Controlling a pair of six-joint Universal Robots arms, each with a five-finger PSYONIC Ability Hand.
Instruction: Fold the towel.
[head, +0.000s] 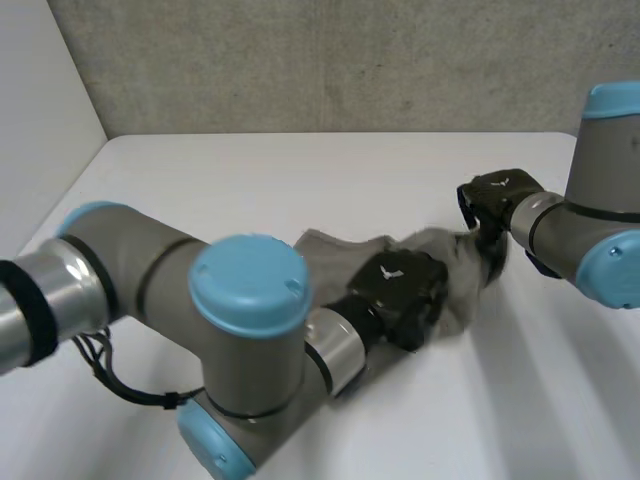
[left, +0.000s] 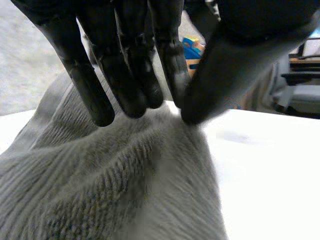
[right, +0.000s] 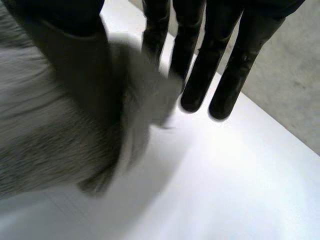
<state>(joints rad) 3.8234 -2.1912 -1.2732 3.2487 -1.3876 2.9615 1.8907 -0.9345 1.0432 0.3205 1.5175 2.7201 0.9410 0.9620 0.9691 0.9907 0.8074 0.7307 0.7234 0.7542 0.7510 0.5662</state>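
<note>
Fingers (left: 95, 90) of the left hand (left: 125, 30) reach nearly level to a grey towel (left: 125, 190), and the thumb (left: 210, 80) closes in against them, so that a raised ridge of the cloth is pinched between thumb and fingers. In the head view this left hand (head: 400, 285) sits on the middle of the towel (head: 455, 285), with a small white mark on its back that is too small to read.

The right hand (head: 497, 198) bears a like mark and holds the towel's far right end, which rises off the table (head: 250, 180) toward it. In its own wrist view the right hand (right: 210, 50) has straight fingers (right: 227, 95) pointing at the table (right: 225, 190), while the thumb (right: 75, 65) nips the blurred towel (right: 45, 135) against the finger nearest it.

The towel lies rumpled, not flat, near the middle of the white table (left: 270, 165), between the two arms. A grey concrete wall (head: 350, 60) stands behind the table. Beyond the left hand, blue and orange things (left: 192, 50) show, too blurred to name.
</note>
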